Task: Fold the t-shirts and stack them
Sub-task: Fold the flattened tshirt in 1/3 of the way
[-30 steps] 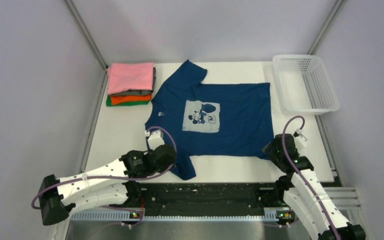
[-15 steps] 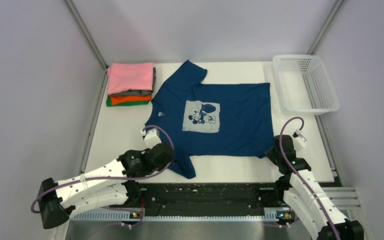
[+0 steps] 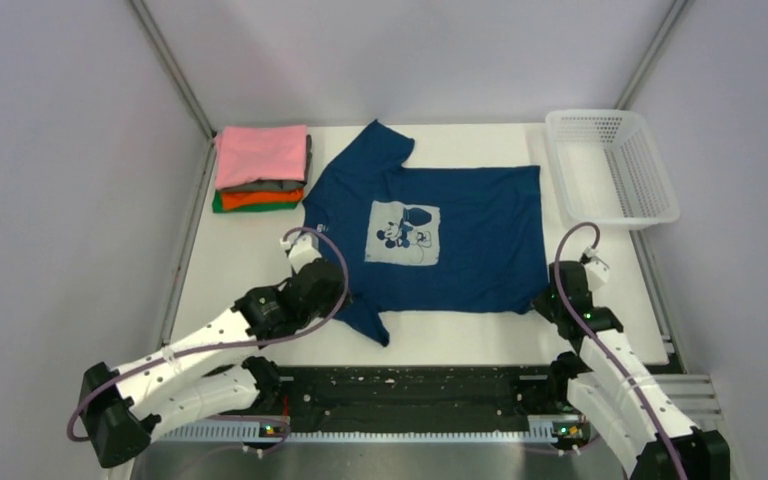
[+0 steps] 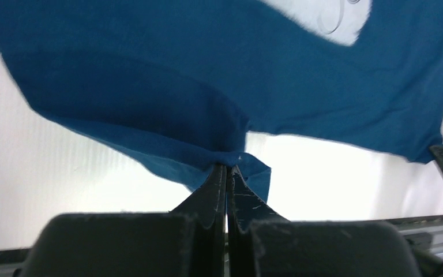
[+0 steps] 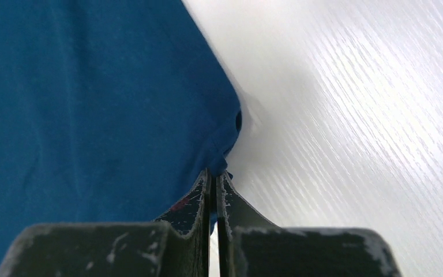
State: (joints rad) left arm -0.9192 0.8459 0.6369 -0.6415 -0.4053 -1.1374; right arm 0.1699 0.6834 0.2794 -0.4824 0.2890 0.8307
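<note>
At the far left corner of the table (image 3: pixel 230 270), a stack of folded t-shirts (image 3: pixel 260 155), pink on top over grey, orange and green, waits for the next one. The left gripper (image 4: pixel 226 168) is pressed together, pinching cloth at the near sleeve of the navy t-shirt (image 3: pixel 460 250), which lies spread flat and print up mid-table. The right gripper (image 5: pixel 212 173) is likewise clamped on its near hem corner, probably so both arms can lift that edge together and fold it away, while a mesh basket (image 3: pixel 650 180) stands apart at the far right.
</note>
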